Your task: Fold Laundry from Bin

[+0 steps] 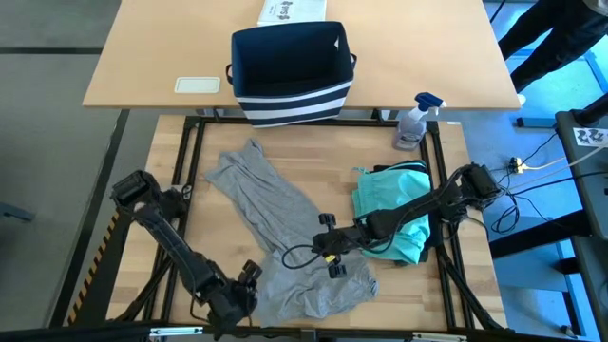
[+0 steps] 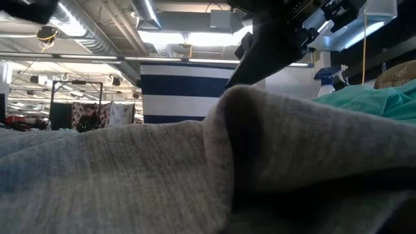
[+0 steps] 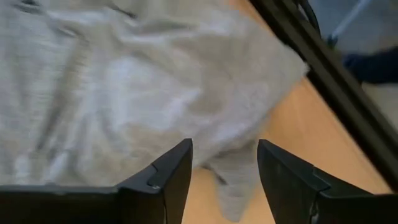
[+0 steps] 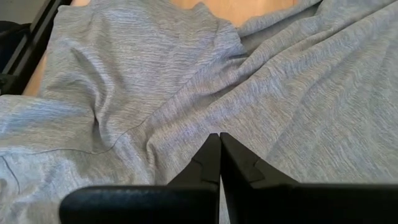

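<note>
The grey T-shirt (image 1: 275,228) lies crumpled lengthwise on the wooden table, from far left to near centre. My left gripper (image 3: 224,146) hovers open over its near-left corner (image 3: 233,186), with the fingers either side of that corner and clear of it. My right gripper (image 4: 219,135) is shut above the shirt's middle (image 1: 332,258). A teal piece (image 1: 394,214) lies bunched at the right, under the right arm. The navy bin (image 1: 290,71) stands on the far table. My right gripper is over the grey T-shirt near its middle (image 4: 205,127), slanting down from the table's right. The shut fingertips hide what is between them, and I cannot tell whether they hold any cloth, or how many layers. In the low view the cloth rises to a rounded fold (image 2: 227,104) right under the gripper.
A spray bottle (image 1: 416,122) stands at the far right corner of the work table. A white printed box (image 1: 293,11) sits behind the bin and a pale card (image 1: 198,85) to its left. Black frame rails (image 1: 190,171) border the table.
</note>
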`<state>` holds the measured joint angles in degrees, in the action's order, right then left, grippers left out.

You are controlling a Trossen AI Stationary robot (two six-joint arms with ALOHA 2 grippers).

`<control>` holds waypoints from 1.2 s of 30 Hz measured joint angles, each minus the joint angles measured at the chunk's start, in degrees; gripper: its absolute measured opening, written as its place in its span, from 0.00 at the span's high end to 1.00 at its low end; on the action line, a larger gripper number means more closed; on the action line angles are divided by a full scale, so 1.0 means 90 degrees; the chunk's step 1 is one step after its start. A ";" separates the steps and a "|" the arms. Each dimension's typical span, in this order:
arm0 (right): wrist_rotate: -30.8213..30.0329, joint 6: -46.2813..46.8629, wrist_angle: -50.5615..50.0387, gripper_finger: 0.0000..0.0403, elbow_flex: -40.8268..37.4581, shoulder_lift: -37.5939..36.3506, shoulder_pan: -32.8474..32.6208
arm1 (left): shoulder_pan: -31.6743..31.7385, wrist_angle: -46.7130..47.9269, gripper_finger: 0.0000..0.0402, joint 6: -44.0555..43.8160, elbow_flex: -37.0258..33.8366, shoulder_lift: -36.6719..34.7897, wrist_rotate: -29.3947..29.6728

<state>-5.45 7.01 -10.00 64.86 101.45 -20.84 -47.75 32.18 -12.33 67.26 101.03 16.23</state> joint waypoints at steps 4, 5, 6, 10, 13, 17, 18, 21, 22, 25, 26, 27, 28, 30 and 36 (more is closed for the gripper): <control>-0.0110 -0.0015 0.0000 0.99 0.0002 -0.0002 0.0000 | -0.0171 0.0013 0.56 0.0107 0.0022 0.0413 0.0115; -0.0128 -0.0024 0.0000 0.99 0.0002 -0.0002 0.0000 | -0.0185 0.0004 0.55 0.0109 0.0049 0.0490 0.0237; -0.0146 -0.0027 0.0000 0.99 0.0002 -0.0002 0.0000 | -0.0192 -0.0012 0.55 0.0109 0.0060 0.0535 0.0356; 0.0005 -0.0029 -0.0006 0.99 0.0002 -0.0004 -0.0011 | -0.0196 0.0039 0.55 0.0108 0.0068 0.0631 0.0573; 0.0369 0.0048 -0.0071 0.99 0.0005 -0.0005 -0.0070 | -0.0198 0.0066 0.55 0.0108 0.0068 0.0709 0.0576; 0.0849 0.0328 -0.0385 0.94 0.0005 -0.0005 -0.0320 | -0.0198 0.0015 0.55 0.0103 0.0068 0.0712 0.0612; 0.0953 0.0375 -0.0480 0.93 0.0005 0.0005 -0.0395 | -0.0198 0.0017 0.55 0.0105 0.0068 0.0712 0.0642; 0.1065 0.0528 -0.0761 0.89 0.0007 0.0080 -0.0667 | -0.0198 -0.0001 0.55 0.0105 0.0068 0.0712 0.0682; 0.1060 0.0559 -0.0884 0.88 0.0007 0.0109 -0.0765 | -0.0198 -0.0036 0.55 0.0106 0.0068 0.0712 0.0711; 0.0843 0.0662 -0.1066 0.85 0.0007 0.0182 -0.1019 | -0.0213 -0.0256 0.55 0.0253 0.0068 0.0712 0.0776; 0.0787 0.0676 -0.1149 0.84 0.0005 0.0193 -0.1094 | -0.0215 -0.0365 0.55 0.0349 0.0068 0.0712 0.0773; 0.0722 0.0679 -0.1137 0.82 0.0005 0.0219 -0.1159 | -0.0229 -0.0458 0.55 0.0424 0.0068 0.0712 0.0774; 0.0646 0.0682 -0.1104 0.80 0.0006 0.0228 -0.1207 | -0.0243 -0.0526 0.55 0.0476 0.0068 0.0712 0.0775; 0.0453 0.0692 -0.1122 0.76 0.0007 0.0244 -0.1293 | -0.0253 -0.0598 0.55 0.0583 0.0068 0.0712 0.0752; 0.0098 0.0750 -0.1086 0.64 0.0007 0.0260 -0.1304 | -0.0395 -0.0452 0.55 0.0726 0.0068 0.0850 0.0699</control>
<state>-4.57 13.76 -19.77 64.93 103.79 -32.58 -51.31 28.11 -5.79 67.88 108.68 22.52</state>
